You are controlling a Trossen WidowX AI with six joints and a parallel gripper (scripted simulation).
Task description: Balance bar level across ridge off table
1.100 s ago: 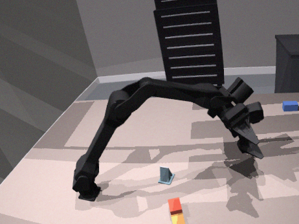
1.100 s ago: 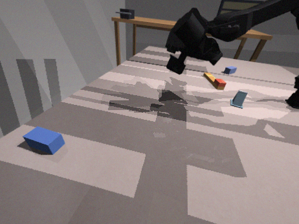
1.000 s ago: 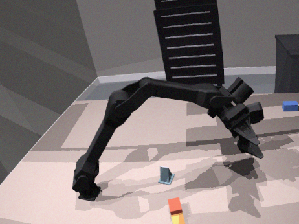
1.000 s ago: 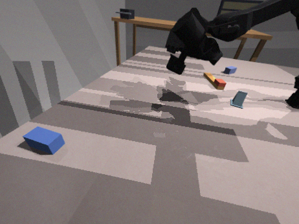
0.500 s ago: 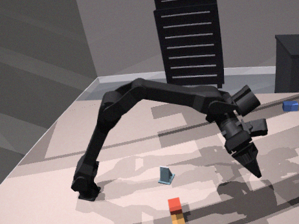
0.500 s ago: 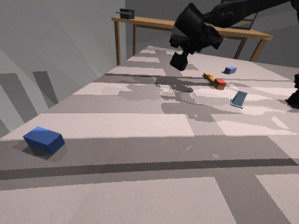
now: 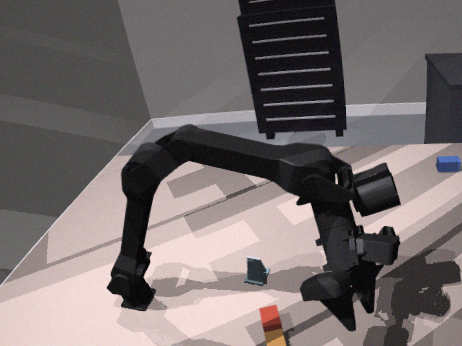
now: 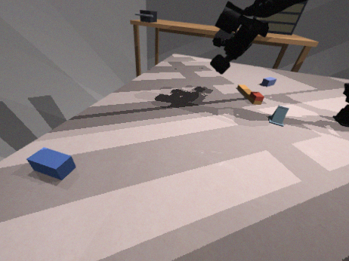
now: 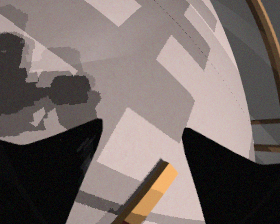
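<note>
The bar (image 7: 275, 338) (image 8: 244, 90) (image 9: 159, 189) is orange-yellow with a red block (image 7: 269, 314) (image 8: 257, 96) at one end. It lies on the table, apart from the ridge; the top view cuts off its far end and the wrist view shows only part of it. The ridge (image 7: 256, 271) (image 8: 279, 115) is a small teal upright piece on a thin base, with nothing resting on it. My gripper (image 7: 362, 320) (image 9: 143, 128) is open and empty, raised above the table. In the wrist view the bar's orange end shows low between the fingers, farther off beneath them.
A blue block (image 7: 448, 164) (image 8: 51, 163) lies far from the bar. Another blue block (image 8: 269, 81) lies beyond the bar in the exterior view. A wooden bench (image 8: 181, 26) stands behind the table, and a black drawer cabinet (image 7: 295, 78) stands at the wall.
</note>
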